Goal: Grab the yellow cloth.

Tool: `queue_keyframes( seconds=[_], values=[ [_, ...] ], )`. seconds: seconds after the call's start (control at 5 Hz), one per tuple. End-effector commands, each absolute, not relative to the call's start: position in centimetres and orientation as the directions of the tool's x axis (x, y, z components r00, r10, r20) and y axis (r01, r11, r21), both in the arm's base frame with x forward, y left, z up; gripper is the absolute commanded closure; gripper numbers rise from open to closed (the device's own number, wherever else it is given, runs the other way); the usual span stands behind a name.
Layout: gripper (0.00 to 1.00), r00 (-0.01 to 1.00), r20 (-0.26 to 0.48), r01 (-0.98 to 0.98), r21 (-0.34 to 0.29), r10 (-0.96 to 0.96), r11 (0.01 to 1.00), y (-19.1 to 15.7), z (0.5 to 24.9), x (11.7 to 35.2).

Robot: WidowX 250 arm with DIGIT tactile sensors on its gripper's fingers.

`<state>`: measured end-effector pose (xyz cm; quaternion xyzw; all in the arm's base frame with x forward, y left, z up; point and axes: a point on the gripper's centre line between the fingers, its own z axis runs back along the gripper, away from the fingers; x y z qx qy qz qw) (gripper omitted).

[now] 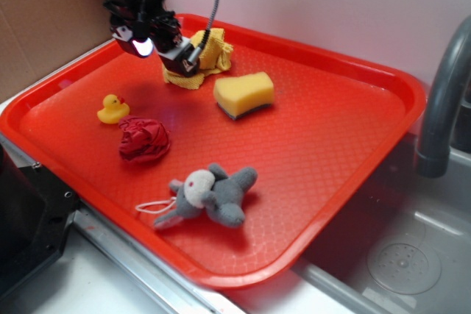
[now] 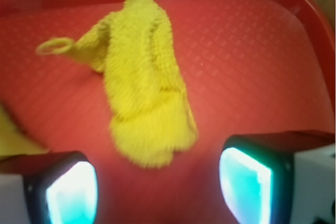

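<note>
The yellow cloth (image 1: pixel 206 59) lies bunched near the far-left corner of the red tray (image 1: pixel 331 137). In the wrist view the yellow cloth (image 2: pixel 144 85) stretches from the tray's far rim toward me, with a small loop at its left end. My gripper (image 1: pixel 168 48) hovers just over the cloth's near end. It is open: in the wrist view the gripper (image 2: pixel 157 187) shows bare tray between its two glowing pads (image 2: pixel 245 182), and the cloth's near edge sits just ahead of the gap, untouched.
On the tray also lie a yellow sponge (image 1: pixel 244 94), a small yellow rubber duck (image 1: pixel 111 109), a crumpled red cloth (image 1: pixel 144 138) and a grey plush animal (image 1: pixel 210 194). A grey faucet (image 1: pixel 441 101) and the sink basin (image 1: pixel 405 262) are to the right.
</note>
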<state>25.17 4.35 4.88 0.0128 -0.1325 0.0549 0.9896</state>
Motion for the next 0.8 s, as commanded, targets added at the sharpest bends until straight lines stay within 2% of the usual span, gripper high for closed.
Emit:
queue_keyframes(
  seconds=[0.0, 0.2, 0.4, 0.6],
  values=[
    [0.00, 0.946, 0.322, 0.035, -0.002, -0.032, 0.999, 3.9, 3.9, 29.1],
    [1.00, 0.941, 0.334, 0.056, 0.005, -0.054, 0.998, 4.1, 3.4, 29.9],
    [1.00, 0.946, 0.323, 0.038, 0.004, -0.037, 0.999, 4.3, 2.9, 30.6],
    [1.00, 0.974, 0.228, -0.012, 0.041, 0.002, 0.999, 4.5, 4.0, 30.2]
  ],
)
